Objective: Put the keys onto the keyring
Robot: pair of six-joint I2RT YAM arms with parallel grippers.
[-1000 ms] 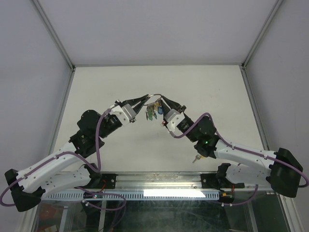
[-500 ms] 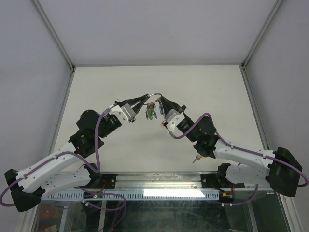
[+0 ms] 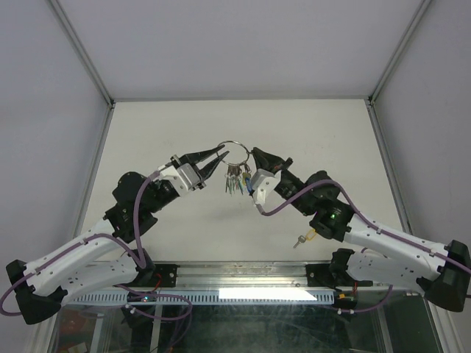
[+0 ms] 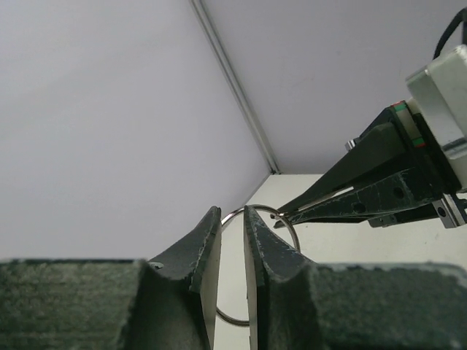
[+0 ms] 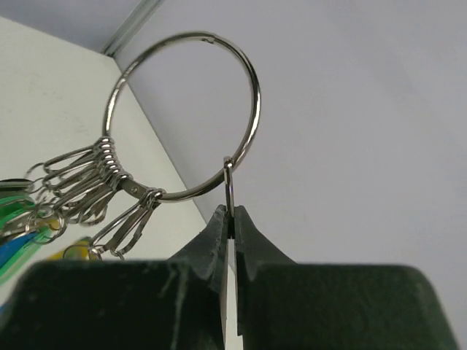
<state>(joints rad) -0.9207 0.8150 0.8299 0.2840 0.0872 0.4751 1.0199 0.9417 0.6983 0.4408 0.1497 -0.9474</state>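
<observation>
While we keep the right fingers point(image 5: 211, 240) clamped on the keyring point(image 5: 252, 95), holding it above the tabletop point(image 3: 331, 132) so the keys point(image 3: 235, 180) dangle free, our left fingers point(image 4: 204, 240) stand slightly apart at its rim.

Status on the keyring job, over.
Left gripper slightly open beside keyring. Right gripper shut on keyring, held aloft. Keys hang from it. Nothing in the way.
</observation>
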